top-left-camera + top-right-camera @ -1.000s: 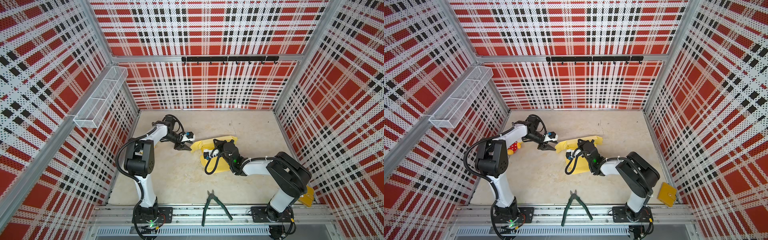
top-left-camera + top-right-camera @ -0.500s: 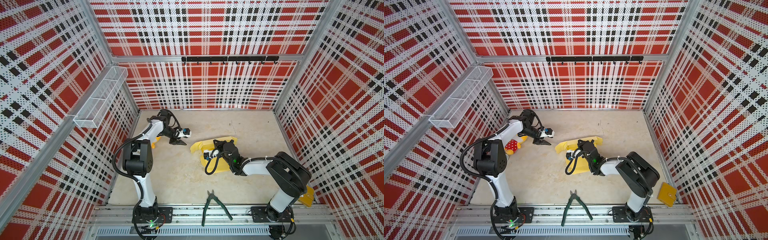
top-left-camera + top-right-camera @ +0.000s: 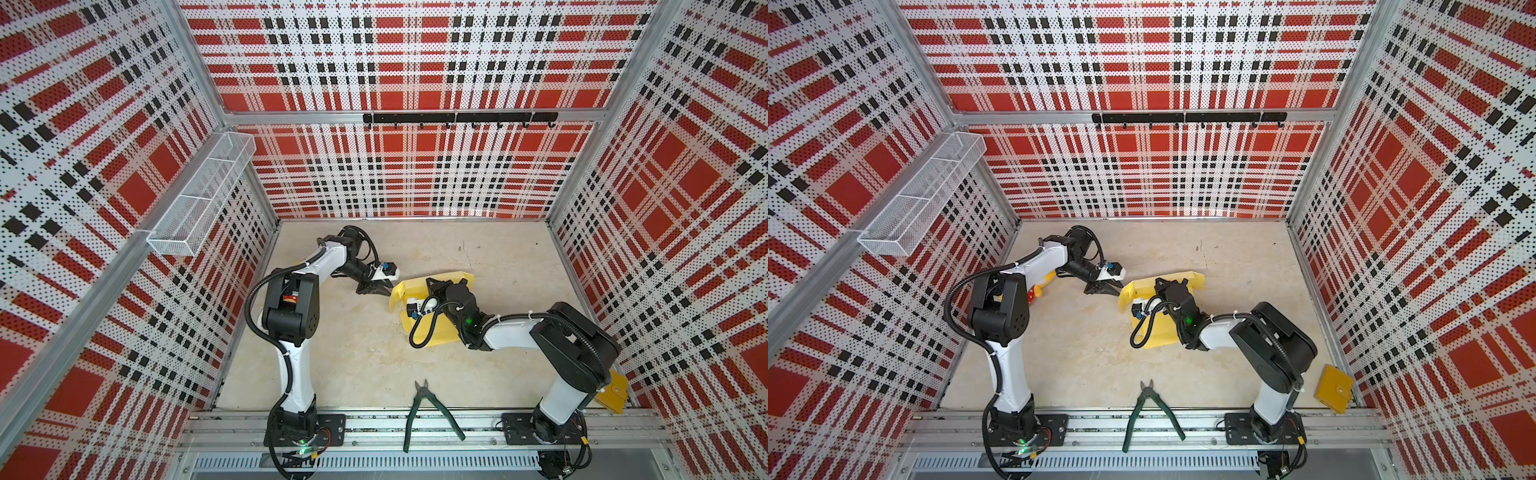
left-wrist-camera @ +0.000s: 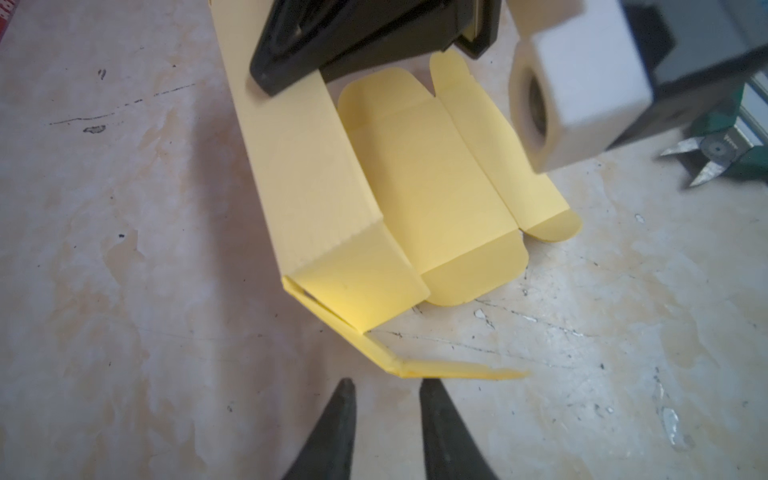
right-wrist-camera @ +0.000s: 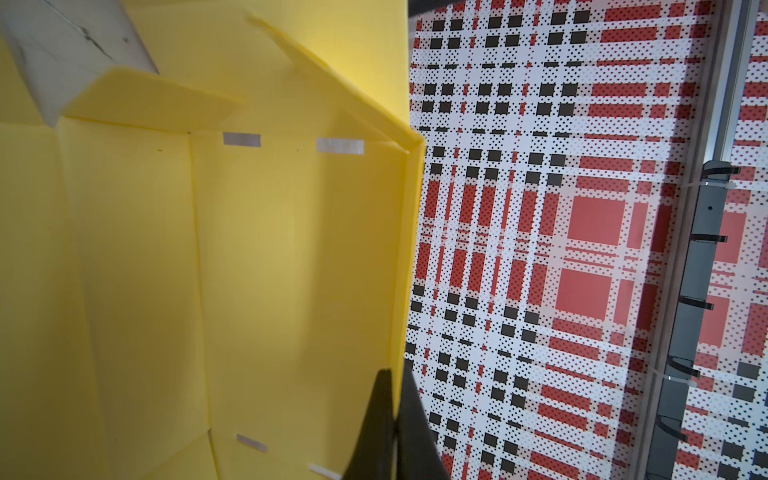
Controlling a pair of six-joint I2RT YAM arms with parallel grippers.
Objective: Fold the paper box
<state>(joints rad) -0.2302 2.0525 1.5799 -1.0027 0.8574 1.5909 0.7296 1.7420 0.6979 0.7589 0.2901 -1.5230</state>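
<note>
The paper box (image 3: 404,290) lies half-formed near the middle of the table (image 3: 353,365), slightly right. My right gripper (image 5: 392,376) has its fingers pinching the box's raised far wall. My left gripper (image 4: 386,384) hovers just left of the box, fingers narrowly apart and empty, facing a thin loose end flap (image 4: 457,370). I judge the wall-raising step is in hand. Next, the left fingers must catch that flap and fold it inward.
</note>
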